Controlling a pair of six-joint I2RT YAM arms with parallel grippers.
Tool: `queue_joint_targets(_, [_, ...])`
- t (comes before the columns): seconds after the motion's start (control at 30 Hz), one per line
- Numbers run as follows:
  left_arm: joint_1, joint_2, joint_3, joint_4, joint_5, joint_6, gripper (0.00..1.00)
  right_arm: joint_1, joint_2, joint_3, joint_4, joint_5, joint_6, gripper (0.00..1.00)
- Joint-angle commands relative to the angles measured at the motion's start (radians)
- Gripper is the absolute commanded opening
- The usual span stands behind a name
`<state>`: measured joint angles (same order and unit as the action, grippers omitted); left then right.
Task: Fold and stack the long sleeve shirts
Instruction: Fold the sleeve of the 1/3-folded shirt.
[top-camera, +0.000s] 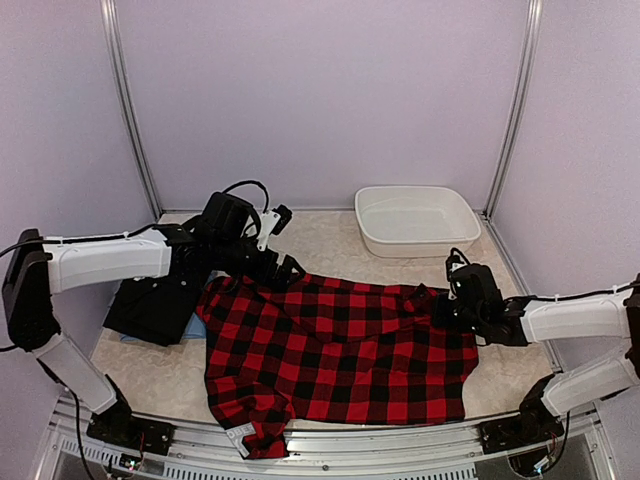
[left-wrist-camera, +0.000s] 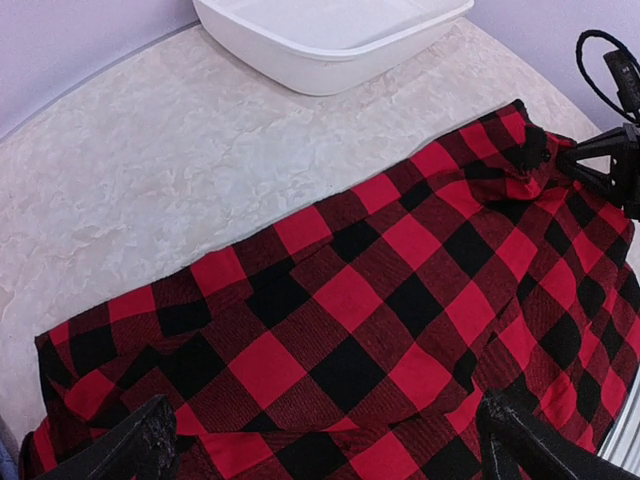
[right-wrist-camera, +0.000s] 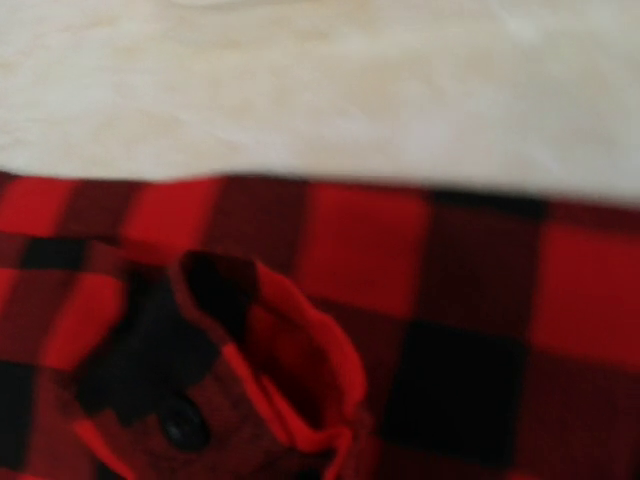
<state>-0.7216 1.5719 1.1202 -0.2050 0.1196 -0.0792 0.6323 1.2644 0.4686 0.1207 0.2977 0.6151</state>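
Observation:
A large red-and-black checked flannel shirt (top-camera: 340, 350) lies spread across the middle of the table, one part hanging over the front edge. My left gripper (top-camera: 288, 268) is open over the shirt's far left edge. Its two fingers (left-wrist-camera: 140, 450) stand wide apart with the flannel (left-wrist-camera: 350, 300) lying flat between them. My right gripper (top-camera: 444, 304) is at the shirt's far right corner. In the left wrist view its jaws (left-wrist-camera: 570, 160) close to a point on a bunched corner. The right wrist view shows a pinched-up fold (right-wrist-camera: 300, 370). A black shirt (top-camera: 155, 305) lies at left on a light blue one (top-camera: 192, 327).
A white oval basin (top-camera: 470, 215) stands at the back right, and it also shows in the left wrist view (left-wrist-camera: 320, 70). Bare marbled tabletop (top-camera: 320, 240) lies between it and the flannel. Purple walls close in the sides and back.

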Motion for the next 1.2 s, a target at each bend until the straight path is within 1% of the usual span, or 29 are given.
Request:
queue_joint_targets(0.0, [-0.014, 0.044, -0.004, 0.062, -0.017, -0.010, 0.99, -0.008, -0.076, -0.068, -0.058, 0.086, 0.136, 0.11])
queue_joint_targets(0.13, [-0.024, 0.075, 0.000, 0.079, -0.016, -0.015, 0.99, -0.008, -0.156, -0.114, -0.113, 0.134, 0.195, 0.20])
queue_joint_targets(0.3, [-0.029, 0.101, 0.001, 0.081, -0.024, -0.019, 0.99, -0.007, -0.244, -0.142, -0.171, 0.155, 0.194, 0.52])
queue_joint_targets(0.33, [-0.029, 0.103, -0.001, 0.081, -0.022, -0.019, 0.99, -0.007, -0.257, -0.139, -0.178, 0.157, 0.183, 0.57])
queue_joint_targets(0.37, [-0.030, 0.104, -0.004, 0.080, -0.019, -0.017, 0.99, -0.007, -0.271, -0.135, -0.170, 0.149, 0.160, 0.59])
queue_joint_targets(0.43, [-0.030, 0.106, -0.006, 0.071, -0.011, -0.008, 0.99, -0.007, -0.283, -0.122, -0.144, 0.117, 0.096, 0.59])
queue_joint_targets(0.5, [-0.031, 0.116, -0.004, 0.051, -0.008, 0.001, 0.99, -0.007, -0.262, -0.091, -0.101, 0.061, 0.009, 0.58])
queue_joint_targets(0.7, [-0.062, 0.194, 0.017, 0.021, 0.001, 0.027, 0.99, -0.007, -0.053, 0.026, -0.043, -0.095, -0.125, 0.54])
queue_joint_targets(0.77, [-0.062, 0.226, 0.018, 0.024, -0.003, 0.026, 0.99, -0.006, 0.004, 0.054, -0.038, -0.147, -0.131, 0.54])
queue_joint_targets(1.0, [-0.055, 0.322, 0.000, 0.054, -0.063, 0.027, 0.96, -0.008, 0.187, 0.160, -0.179, -0.195, -0.081, 0.55])
queue_joint_targets(1.17, [-0.043, 0.358, -0.008, 0.082, -0.034, 0.012, 0.95, -0.035, 0.298, 0.202, -0.216, -0.239, -0.068, 0.55])
